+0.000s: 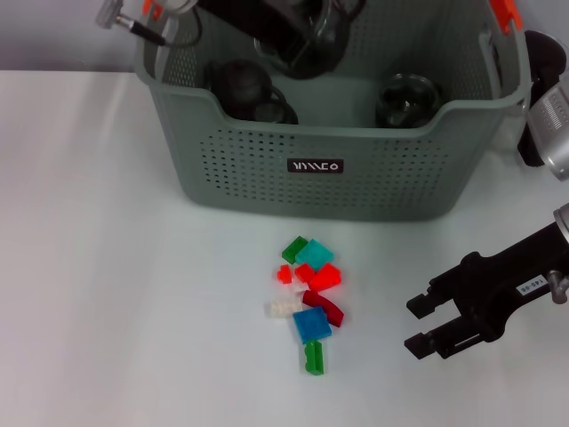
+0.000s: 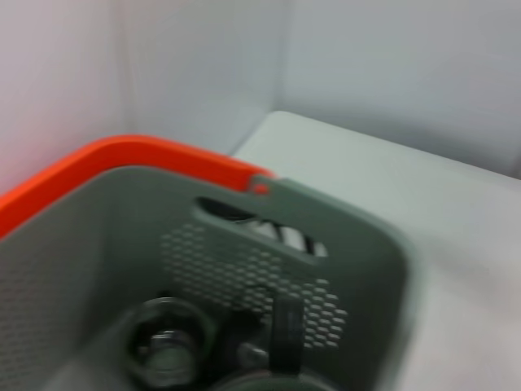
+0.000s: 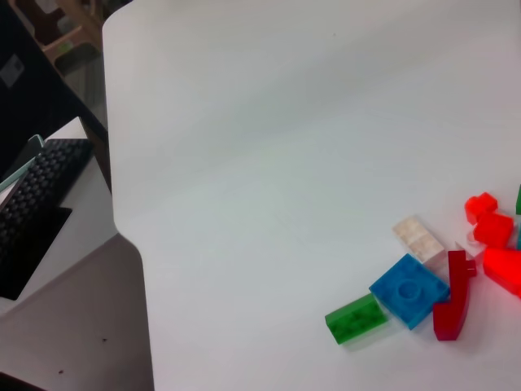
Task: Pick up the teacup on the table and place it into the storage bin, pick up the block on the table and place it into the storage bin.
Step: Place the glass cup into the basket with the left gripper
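The storage bin stands at the far side of the white table, and dark teacups already sit on its floor. In front of it, near its label, the blocks lie in a loose pile: green, teal, red, clear, blue. My right gripper hovers low over the table just to the right of that pile, its fingers spread and holding nothing. My left gripper hangs over the bin's interior; its fingers are nearly closed, gripping something.
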`<action>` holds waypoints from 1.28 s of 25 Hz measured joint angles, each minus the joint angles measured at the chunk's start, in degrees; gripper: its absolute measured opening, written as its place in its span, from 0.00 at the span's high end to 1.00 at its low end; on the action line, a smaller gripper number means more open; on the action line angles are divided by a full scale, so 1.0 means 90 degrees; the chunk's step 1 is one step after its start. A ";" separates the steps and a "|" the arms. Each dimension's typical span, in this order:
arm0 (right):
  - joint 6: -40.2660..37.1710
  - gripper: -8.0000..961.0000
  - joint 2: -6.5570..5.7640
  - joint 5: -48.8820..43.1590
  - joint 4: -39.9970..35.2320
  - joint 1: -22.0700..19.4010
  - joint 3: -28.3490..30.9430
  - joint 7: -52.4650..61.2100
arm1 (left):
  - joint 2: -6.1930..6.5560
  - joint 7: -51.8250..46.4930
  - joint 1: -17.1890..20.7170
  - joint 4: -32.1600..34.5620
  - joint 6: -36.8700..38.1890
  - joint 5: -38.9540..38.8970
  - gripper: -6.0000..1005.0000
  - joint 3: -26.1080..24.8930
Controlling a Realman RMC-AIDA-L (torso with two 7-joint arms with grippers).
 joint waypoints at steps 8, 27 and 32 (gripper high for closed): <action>-0.0046 0.32 -0.0146 0.0000 -0.0004 0.0156 -0.0010 -0.0047 | 0.0088 0.0078 -0.0338 -0.1188 -0.1002 0.0019 0.95 -0.0049; 0.0150 0.31 -0.0109 -0.0351 -0.0004 0.0471 -0.0049 -0.0056 | -0.0259 0.0019 -0.0657 -0.2395 -0.3120 0.0466 0.95 0.0700; 0.0163 0.31 -0.0098 -0.0352 -0.0004 0.0455 -0.0035 -0.0053 | -0.0419 0.0011 -0.0715 -0.2513 -0.3254 0.0769 0.95 0.0714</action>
